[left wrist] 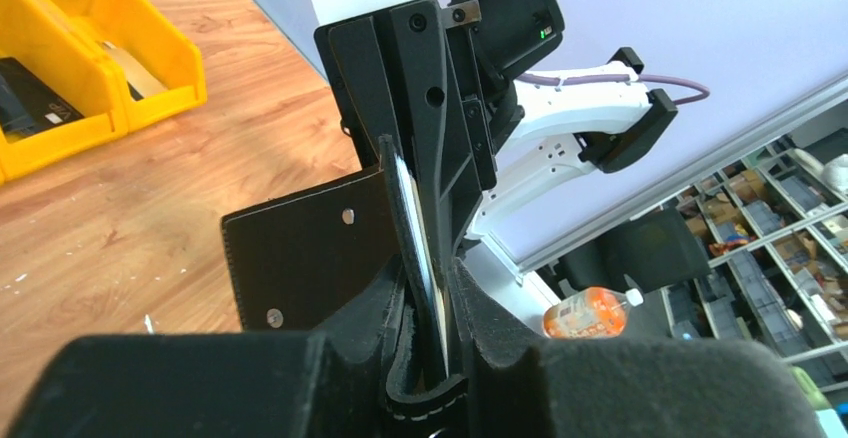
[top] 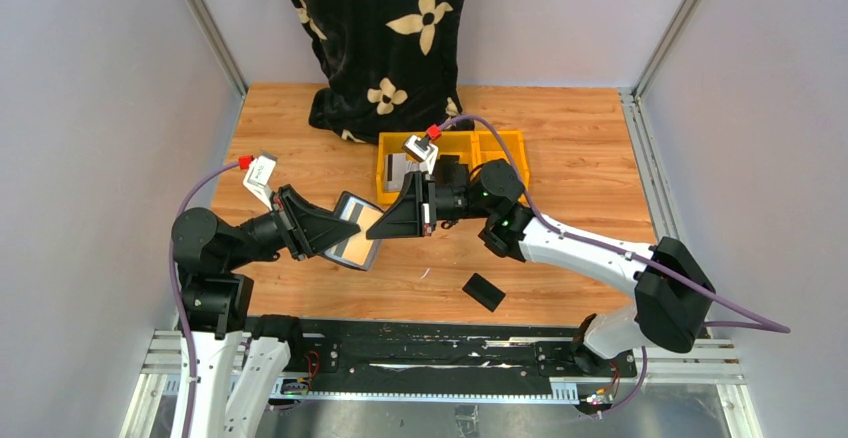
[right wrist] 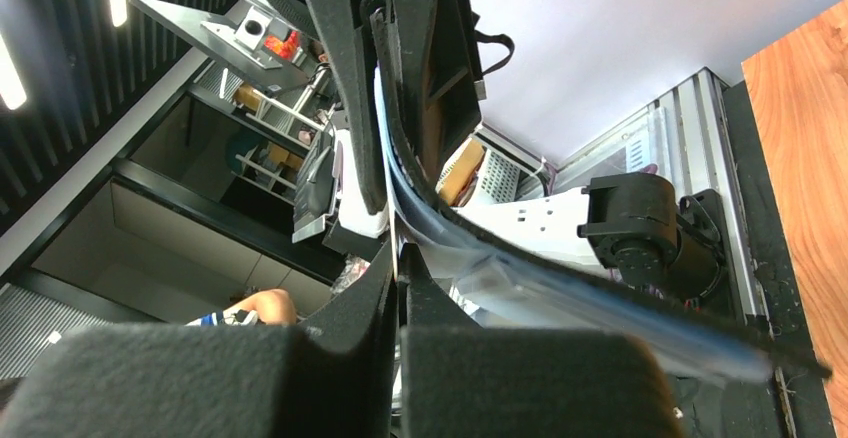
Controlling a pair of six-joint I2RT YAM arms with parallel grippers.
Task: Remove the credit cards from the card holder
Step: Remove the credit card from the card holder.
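The left tool [top: 338,230] and right tool [top: 380,224] meet tip to tip over the card holder [top: 350,205] and cover only part of it from above. Its black border, grey-blue strips and much of a beige credit card [top: 354,251] show. The number of cards in the slots cannot be determined.

The holder is raised above the worktop [top: 580,178], and the left tool is clenched on its stitched black edge. The right tool's fingers [right wrist: 340,308] are pressed together on a thin pale card edge at the holder's open side. Whether they pinch the card alone is unclear.

Yellow bins [top: 452,140] sit just behind the right tool. A black slab [top: 484,291] lies well apart from both tools, toward the worktop's near edge.
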